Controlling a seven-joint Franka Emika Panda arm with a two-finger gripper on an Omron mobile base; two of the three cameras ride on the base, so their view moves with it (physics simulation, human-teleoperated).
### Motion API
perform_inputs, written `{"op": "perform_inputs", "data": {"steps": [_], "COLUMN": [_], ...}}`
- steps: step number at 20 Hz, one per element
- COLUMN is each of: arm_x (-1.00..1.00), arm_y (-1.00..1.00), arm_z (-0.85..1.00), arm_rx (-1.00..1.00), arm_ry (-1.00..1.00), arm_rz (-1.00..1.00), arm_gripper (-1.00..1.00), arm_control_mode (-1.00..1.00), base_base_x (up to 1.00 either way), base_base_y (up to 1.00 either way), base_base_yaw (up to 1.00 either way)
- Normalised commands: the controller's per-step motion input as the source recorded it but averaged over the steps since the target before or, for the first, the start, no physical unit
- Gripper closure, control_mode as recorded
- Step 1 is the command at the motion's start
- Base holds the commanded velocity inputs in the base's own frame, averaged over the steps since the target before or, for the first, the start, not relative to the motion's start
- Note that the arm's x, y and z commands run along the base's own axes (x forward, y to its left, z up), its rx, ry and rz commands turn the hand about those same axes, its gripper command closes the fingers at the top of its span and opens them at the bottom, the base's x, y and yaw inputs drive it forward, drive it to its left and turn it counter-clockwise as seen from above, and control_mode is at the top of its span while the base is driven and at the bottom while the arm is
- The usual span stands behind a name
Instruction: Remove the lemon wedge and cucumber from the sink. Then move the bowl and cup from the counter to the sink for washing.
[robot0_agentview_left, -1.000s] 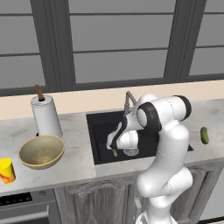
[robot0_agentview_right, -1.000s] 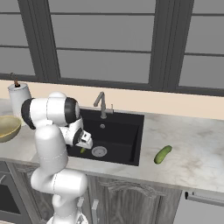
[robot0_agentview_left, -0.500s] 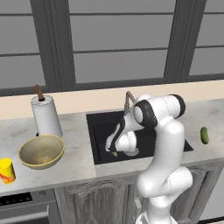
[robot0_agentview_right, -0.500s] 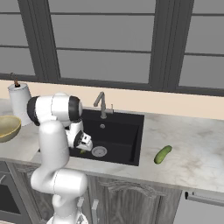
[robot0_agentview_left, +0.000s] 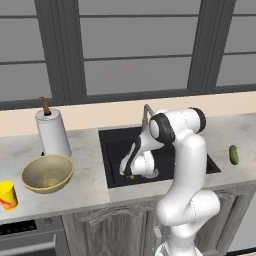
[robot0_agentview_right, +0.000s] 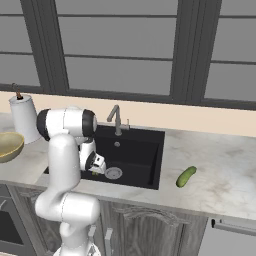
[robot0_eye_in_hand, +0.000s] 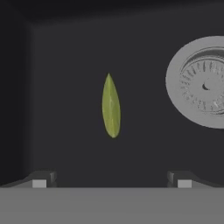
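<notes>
lemon wedge (robot0_eye_in_hand: 110, 106): 1, in sink (robot0_agentview_left: 114, 145) | cucumber (robot0_agentview_right: 185, 177): 1 | gripper (robot0_eye_in_hand: 111, 180): spread wide, empty

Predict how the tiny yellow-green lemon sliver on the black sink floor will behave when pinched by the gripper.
The thin yellow-green lemon wedge lies flat on the black sink floor, so it probably weighs little. Its pointed, narrow shape may slip or skid aside. The open gripper straddles it widely, so it could shift before contact.

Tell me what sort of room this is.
A rendered kitchen: a black sink with faucet set into a marbled counter, a bowl nearby, windows behind.
</notes>
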Motion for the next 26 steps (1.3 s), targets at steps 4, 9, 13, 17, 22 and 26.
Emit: {"op": "perform_inputs", "data": {"steps": [4,9,13,17,22,26], "arm_x": [0.17,0.17,0.14,0.11,0.12,0.06], "arm_y": [0.0,0.0,0.0,0.0,0.01,0.09], "arm_z": [-0.13,-0.11,-0.12,-0.14,-0.13,-0.11], "arm_rx": [0.0,0.0,-0.01,-0.02,-0.01,0.0], "arm_ry": [0.0,0.0,-0.01,0.0,-0.01,0.0], "arm_rz": [0.0,0.0,0.0,0.0,0.0,0.0], "arm_gripper": [-1.0,-1.0,-1.0,-1.0,-1.0,-1.0], "arm_control_mode": [-1.0,-1.0,-1.0,-1.0,-1.0,-1.0], "base_base_x": [0.0,0.0,0.0,0.0,0.0,0.0], "base_base_y": [0.0,0.0,0.0,0.0,0.0,0.0], "base_base_yaw": [0.0,0.0,0.0,0.0,0.0,0.0]}}
